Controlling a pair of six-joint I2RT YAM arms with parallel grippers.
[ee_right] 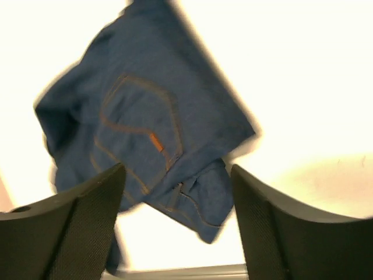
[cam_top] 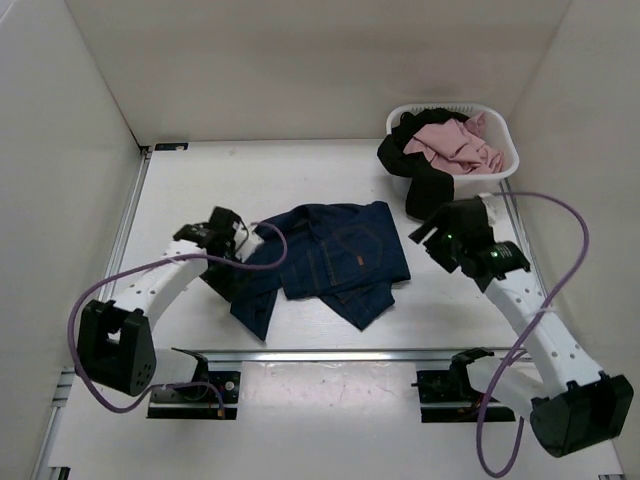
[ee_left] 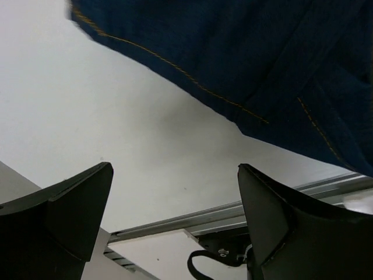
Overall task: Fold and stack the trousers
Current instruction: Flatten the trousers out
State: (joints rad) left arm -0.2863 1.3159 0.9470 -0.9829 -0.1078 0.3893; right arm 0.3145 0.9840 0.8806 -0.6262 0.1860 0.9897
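Left of the trousers (cam_top: 335,258), close by their left edge, the left claw (ee_left: 173,169) stands wide with nothing between its fingers. Bare surface (cam_top: 190,185) and a stitched denim hem lie ahead of it.

The trousers lie mid-surface, loosely spread and crumpled, with a back pocket and its orange-brown stitching uppermost. Finding: the cloth is untidy. One flap trails out at the cloth's near-left corner and another pokes out along its near edge. Judgement: folding has yet to be done. No pile of folded clothes is visible, so stacking appears outstanding.

Right of the trousers and apart from them, the right claw (ee_right: 176,168) hangs above the surface, fingers spread, carrying nothing.

Further right and behind the trousers, a white basket (cam_top: 508,152) holds a pink garment (cam_top: 458,145) on top. A black garment (cam_top: 418,178) in it spills over the front rim towards the surface. Neither garment touches the trousers.
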